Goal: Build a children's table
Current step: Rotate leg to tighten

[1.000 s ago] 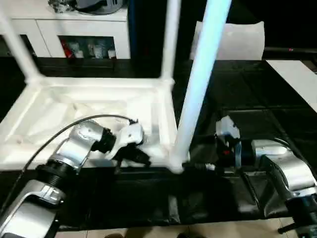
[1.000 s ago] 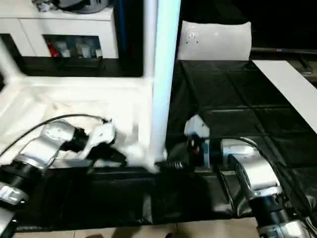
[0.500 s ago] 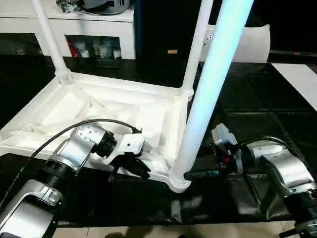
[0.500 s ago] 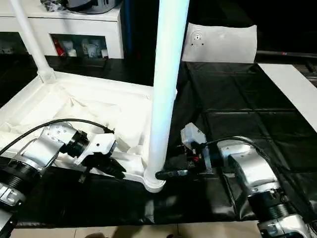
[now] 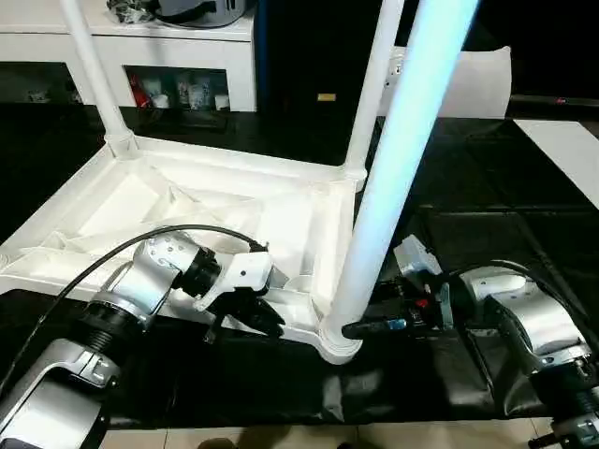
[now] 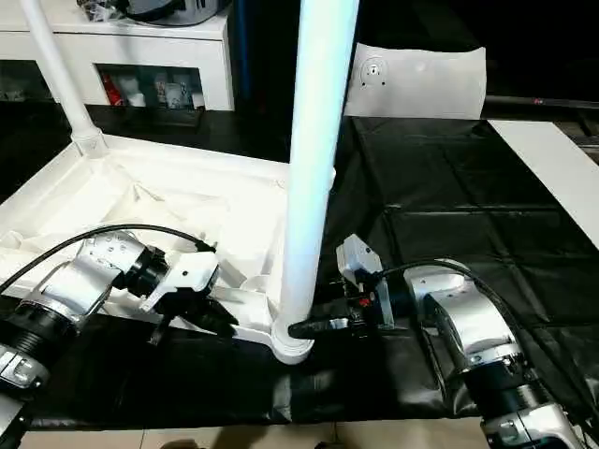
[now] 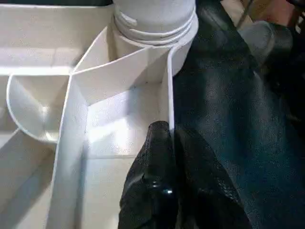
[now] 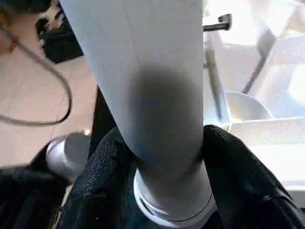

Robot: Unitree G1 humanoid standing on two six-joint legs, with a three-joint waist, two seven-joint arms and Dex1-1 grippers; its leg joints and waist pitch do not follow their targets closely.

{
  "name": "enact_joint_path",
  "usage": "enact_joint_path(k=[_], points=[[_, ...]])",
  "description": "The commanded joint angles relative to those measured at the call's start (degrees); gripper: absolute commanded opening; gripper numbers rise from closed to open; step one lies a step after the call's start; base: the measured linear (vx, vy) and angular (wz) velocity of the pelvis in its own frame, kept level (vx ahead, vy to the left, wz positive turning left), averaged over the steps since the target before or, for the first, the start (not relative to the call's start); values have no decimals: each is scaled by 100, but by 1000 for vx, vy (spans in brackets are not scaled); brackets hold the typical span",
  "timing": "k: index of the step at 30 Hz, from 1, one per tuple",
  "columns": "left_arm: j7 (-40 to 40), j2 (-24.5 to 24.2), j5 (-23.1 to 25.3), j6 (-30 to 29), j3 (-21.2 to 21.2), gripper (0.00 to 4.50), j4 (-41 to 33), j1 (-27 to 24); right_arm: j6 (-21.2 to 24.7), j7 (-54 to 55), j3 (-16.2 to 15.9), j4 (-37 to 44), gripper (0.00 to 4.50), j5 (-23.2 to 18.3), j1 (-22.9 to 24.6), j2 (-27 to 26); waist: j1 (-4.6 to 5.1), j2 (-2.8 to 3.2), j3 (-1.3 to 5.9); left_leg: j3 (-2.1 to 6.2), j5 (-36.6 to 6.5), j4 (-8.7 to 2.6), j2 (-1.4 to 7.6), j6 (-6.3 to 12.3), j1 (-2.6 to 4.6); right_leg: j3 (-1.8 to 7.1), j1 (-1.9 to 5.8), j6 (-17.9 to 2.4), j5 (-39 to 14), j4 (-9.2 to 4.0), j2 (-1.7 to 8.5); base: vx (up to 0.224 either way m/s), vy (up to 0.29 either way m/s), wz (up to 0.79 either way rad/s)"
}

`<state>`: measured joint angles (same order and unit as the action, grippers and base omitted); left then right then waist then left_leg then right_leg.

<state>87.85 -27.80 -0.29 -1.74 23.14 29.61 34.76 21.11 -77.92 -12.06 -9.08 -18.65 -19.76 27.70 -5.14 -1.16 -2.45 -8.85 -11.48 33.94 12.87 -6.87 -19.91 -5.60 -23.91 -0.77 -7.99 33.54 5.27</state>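
Claws at the near corner of the upturned children's table (image 5: 187, 201).

Underside up, the children's table is laid on the black-covered tabletop (image 6: 449, 187), with legs seen standing in three of its corner sockets. The rim wall (image 7: 170, 102) beside the near socket is pinched between the closed fingers of the left claw (image 5: 251, 313). The nearest leg (image 5: 388, 178), just above its socket, is flanked closely on both sides by the fingers (image 8: 100, 191) of the right claw (image 6: 314, 327). A white cabinet (image 5: 159, 56) is seen behind.
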Motion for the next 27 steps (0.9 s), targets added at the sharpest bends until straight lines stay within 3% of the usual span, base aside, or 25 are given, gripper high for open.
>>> enact_joint_path(k=[1, 3, 4, 5, 6, 7, 9, 10, 13, 18, 20, 22, 27], points=[[-315, 201, 14, -210, -15, 0, 4, 199, 150, 306, 69, 204, 193, -176, -15, -142, 46, -20, 353, -120, -1124, -403, -10, 212, -7, 227, 360, -912, -2161, -379, 213, 0, 0, 0], [-629, 348, -4, -442, -124, 0, 55, 257, 104, 801, 109, 187, 193, 33, 14, -312, 60, 19, 350, -117, -1163, -405, -19, 160, -7, 221, 352, -819, -2342, -403, 213, 0, 0, 0], [-1071, 561, -10, -848, -244, 0, 44, 312, 128, 1666, 165, 116, 193, 375, 3, -635, 92, -13, 336, -118, -1216, -399, -37, 98, -11, 211, 340, -662, -2656, -438, 212, 0, 0, 0], [-1280, 668, -6, -1027, -292, 0, 39, 334, 210, 2035, 206, 66, 193, 478, -31, -790, 98, -2, 326, -112, -1239, -398, -51, 79, -9, 193, 326, -617, -2792, -461, 208, 0, 0, 0], [-1545, 799, 19, -1188, -344, 0, 59, 367, 309, 2422, 263, 17, 192, 546, -82, -981, 138, -30, 328, -97, -1277, -390, -75, 23, -21, 158, 340, -466, -3063, -495, 209, 0, 0, 0], [-1780, 918, 43, -1318, -387, 0, 87, 391, 394, 2744, 311, -22, 190, 598, -139, -1151, 192, -12, 329, -83, -1324, -385, -87, -18, -26, 138, 331, -372, -3230, -512, 211, 0, 0, 0], [-2057, 1059, 62, -1462, -447, 0, 137, 417, 481, 3090, 356, -69, 189, 666, -206, -1339, 280, -10, 329, -74, -1385, -377, -99, -10, -49, 117, 334, -322, -3283, -531, 190, 0, 0, 0], [-2520, 1289, 92, -1685, -561, 0, 235, 478, 650, 3664, 427, -133, 189, 782, -316, -1640, 347, -9, 349, -62, -1389, -379, -88, 48, -60, 118, 342, -347, -3137, -532, 193, 0, 0, 0], [-3212, 1606, 110, -1890, -755, 0, 448, 617, 853, 4480, 555, -364, 188, 918, -525, -2074, 407, 5, 369, -73, -1280, -369, -92, 113, -60, 139, 324, -522, -2774, -494, 181, 0, 0, 0], [-4401, 2154, 192, -2245, -1148, 0, 680, 913, 940, 5878, 963, -1026, 188, 1128, -963, -2834, 433, 25, 381, -80, -1106, -381, -79, 154, -53, 175, 336, -751, -2274, -455, 189, 0, 0, 0], [-4520, 2210, 208, -2243, -1179, 0, 723, 964, 865, 5965, 992, -1072, 258, 1126, -1005, -2911, 430, 29, 406, -82, -934, -379, -68, 181, -56, 193, 357, -877, -1840, -404, 189, 0, 0, 0], [-4585, 2257, 217, -2240, -1187, 0, 711, 980, 835, 5948, 912, -1003, 264, 1202, -993, -2925, 414, 47, 420, -95, -636, -370, -67, 294, -63, 218, 392, -1101, -1167, -324, 182, 0, 0, 0], [-4120, 2036, 255, -2094, -964, 0, 465, 786, 649, 5461, 926, -443, 307, 1114, -617, -2617, 353, 62, 425, -109, -424, -366, -62, 455, -47, 235, 439, -1284, -701, -287, 187, 0, 0, 0]])
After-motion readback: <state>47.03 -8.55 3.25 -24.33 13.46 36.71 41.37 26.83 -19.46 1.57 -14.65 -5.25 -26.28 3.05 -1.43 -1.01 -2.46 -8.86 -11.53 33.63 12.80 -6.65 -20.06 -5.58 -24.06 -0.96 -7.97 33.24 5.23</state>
